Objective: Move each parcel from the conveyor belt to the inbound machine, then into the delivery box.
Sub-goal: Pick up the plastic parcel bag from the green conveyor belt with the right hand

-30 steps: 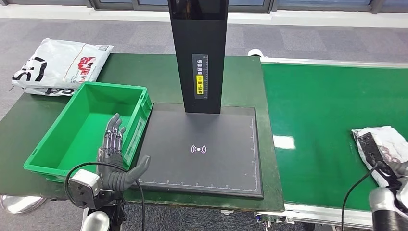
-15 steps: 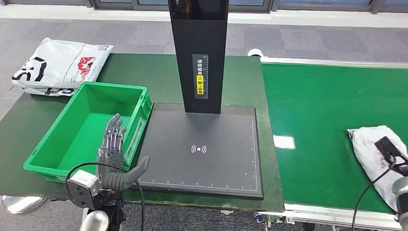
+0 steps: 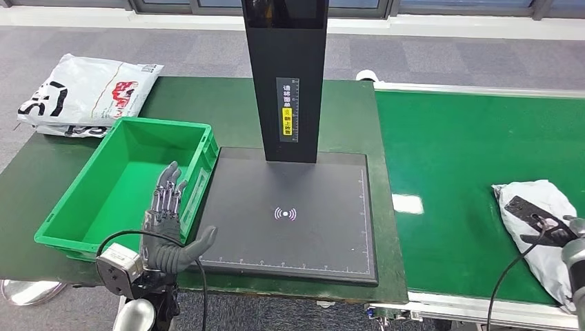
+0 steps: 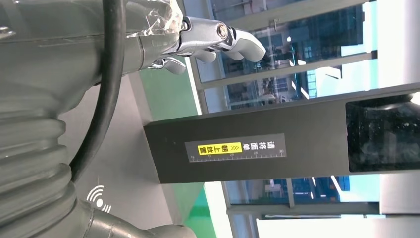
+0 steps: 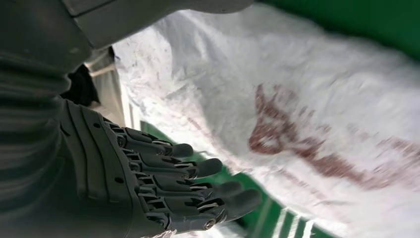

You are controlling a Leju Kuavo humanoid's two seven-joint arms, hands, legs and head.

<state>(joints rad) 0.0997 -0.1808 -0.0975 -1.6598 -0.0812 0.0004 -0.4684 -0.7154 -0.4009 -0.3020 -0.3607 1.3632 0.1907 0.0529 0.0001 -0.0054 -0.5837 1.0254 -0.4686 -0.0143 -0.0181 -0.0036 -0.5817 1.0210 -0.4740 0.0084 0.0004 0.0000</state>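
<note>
Two white bags: one (image 3: 541, 231) lies on the green belt (image 3: 469, 172) at right, the right hand (image 3: 562, 231) over it, fingers apart. Another bag (image 3: 83, 93) lies far left. One green box (image 3: 76, 207) holds nothing; the left hand (image 3: 165, 221) is spread beside it.

You see the right hand (image 3: 552, 231) only partly in the head view, cut by the picture's edge over the white parcel (image 3: 534, 221). In the right wrist view the parcel's red print is blurred. The inbound machine (image 3: 286, 76) runs past the top edge.
</note>
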